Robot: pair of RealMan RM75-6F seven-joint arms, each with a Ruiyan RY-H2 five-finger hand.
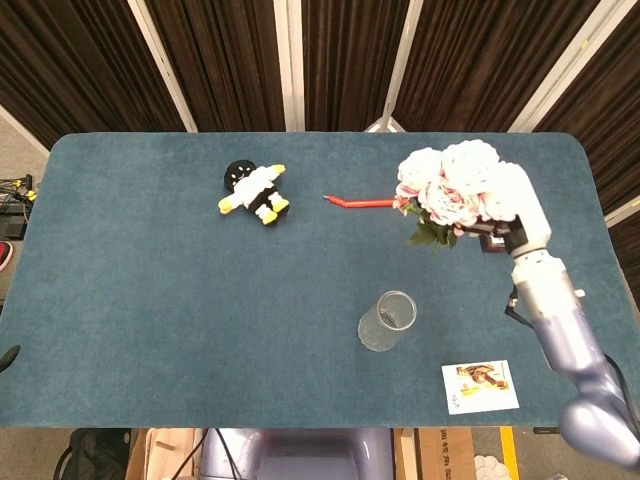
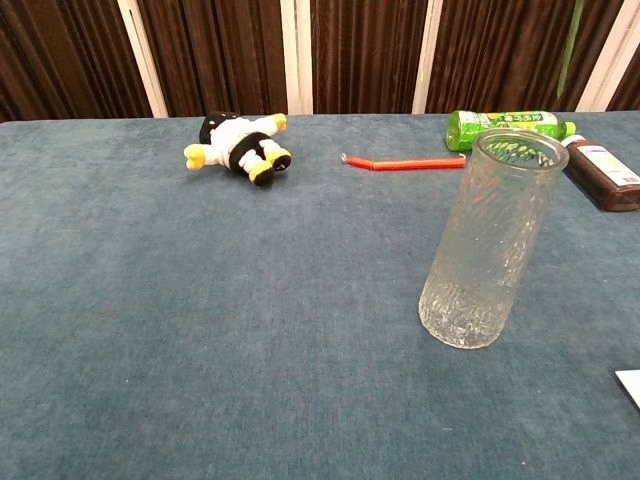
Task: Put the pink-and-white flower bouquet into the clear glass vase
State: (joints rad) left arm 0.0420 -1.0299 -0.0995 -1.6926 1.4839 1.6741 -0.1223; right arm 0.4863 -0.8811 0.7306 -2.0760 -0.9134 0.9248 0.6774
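The right hand [image 1: 512, 205], fingers gripping the flower bouquet [image 1: 447, 190], holds it high at the upper right of the head view, well apart from the glass vase [image 1: 387, 321] standing lower centre. Misjudged descent could knock the vase over; the left hand barely shows at the left edge.

Glossy lavender-grey right arm [image 1: 560, 325], white hand [image 1: 515, 205].

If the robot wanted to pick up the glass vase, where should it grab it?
Probably around the middle of its wall. The vase stands upright and empty, a tall round tube with straight, bumpy sides, so fingers can wrap around it. Coming from its right looks easiest: the right hand is on that side, though it holds the bouquet now.
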